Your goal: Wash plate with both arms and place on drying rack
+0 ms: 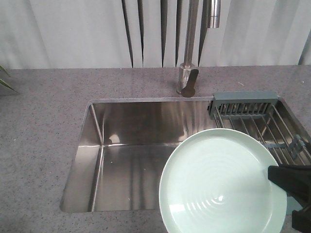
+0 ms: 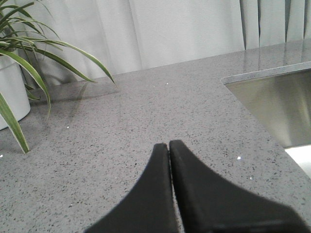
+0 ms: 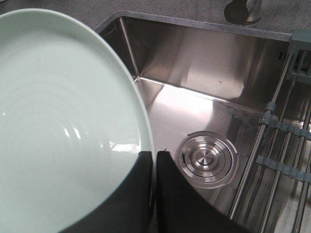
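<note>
The pale mint-green plate (image 1: 221, 184) hangs tilted over the right part of the steel sink (image 1: 136, 160), its ringed face toward the front camera. My right gripper (image 1: 279, 177) is shut on the plate's right rim; the right wrist view shows the plate (image 3: 63, 121) filling the left side, its rim pinched between the gripper (image 3: 153, 158) jaws. The drying rack (image 1: 262, 121) of thin wires with a grey-green end piece lies across the sink's right end, behind the plate. My left gripper (image 2: 168, 148) is shut and holds nothing, above the grey countertop (image 2: 146, 116) left of the sink.
A steel faucet (image 1: 192, 53) rises behind the sink. The round drain (image 3: 206, 159) sits on the basin floor below the plate's edge. A potted plant (image 2: 19, 73) with long leaves stands at the far left of the counter. Pale curtains hang behind.
</note>
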{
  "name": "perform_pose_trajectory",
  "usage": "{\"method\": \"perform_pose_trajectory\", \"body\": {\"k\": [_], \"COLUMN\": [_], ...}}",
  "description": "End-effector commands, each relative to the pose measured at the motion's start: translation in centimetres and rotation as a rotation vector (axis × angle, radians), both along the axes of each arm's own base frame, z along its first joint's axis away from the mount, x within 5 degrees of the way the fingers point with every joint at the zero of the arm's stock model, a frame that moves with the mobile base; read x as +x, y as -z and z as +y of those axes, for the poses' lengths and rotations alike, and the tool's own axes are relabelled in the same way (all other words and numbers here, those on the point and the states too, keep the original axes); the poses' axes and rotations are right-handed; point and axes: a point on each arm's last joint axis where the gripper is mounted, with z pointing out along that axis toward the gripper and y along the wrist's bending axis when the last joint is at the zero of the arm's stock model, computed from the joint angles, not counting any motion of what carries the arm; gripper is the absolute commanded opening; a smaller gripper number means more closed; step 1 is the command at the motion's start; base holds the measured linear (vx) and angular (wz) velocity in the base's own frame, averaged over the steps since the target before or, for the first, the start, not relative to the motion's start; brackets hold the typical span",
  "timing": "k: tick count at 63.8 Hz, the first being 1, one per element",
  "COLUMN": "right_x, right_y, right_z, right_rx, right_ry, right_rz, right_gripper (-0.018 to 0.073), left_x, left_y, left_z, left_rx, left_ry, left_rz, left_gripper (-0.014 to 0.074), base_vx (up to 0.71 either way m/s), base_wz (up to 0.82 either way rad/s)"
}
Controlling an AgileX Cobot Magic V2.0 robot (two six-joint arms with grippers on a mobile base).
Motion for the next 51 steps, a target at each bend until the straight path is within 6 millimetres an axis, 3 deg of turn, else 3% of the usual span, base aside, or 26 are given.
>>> {"method": "perform_pose_trajectory", "body": {"k": [1, 51], "right_x": [0.25, 0.25], "right_y": [-1.21, -1.21], "right_z": [0.02, 0.02], "right_rx": [0.042, 0.042], "right_ry": [0.017, 0.017], "right_rz": [-0.054, -0.054], "right_gripper": [-0.0001, -0.0001], "left_x": [-0.17, -0.17], "left_y": [-1.56, -1.56], "left_z": [-0.06, -0.06], "left_rx": [-0.006, -0.006], "left_ry": [0.005, 0.005], "left_rz": [-0.111, -0.111], "left_gripper": [-0.0006, -0.0006], "base_vx": [0.03, 0.03], "base_wz": [0.01, 0.01]}}
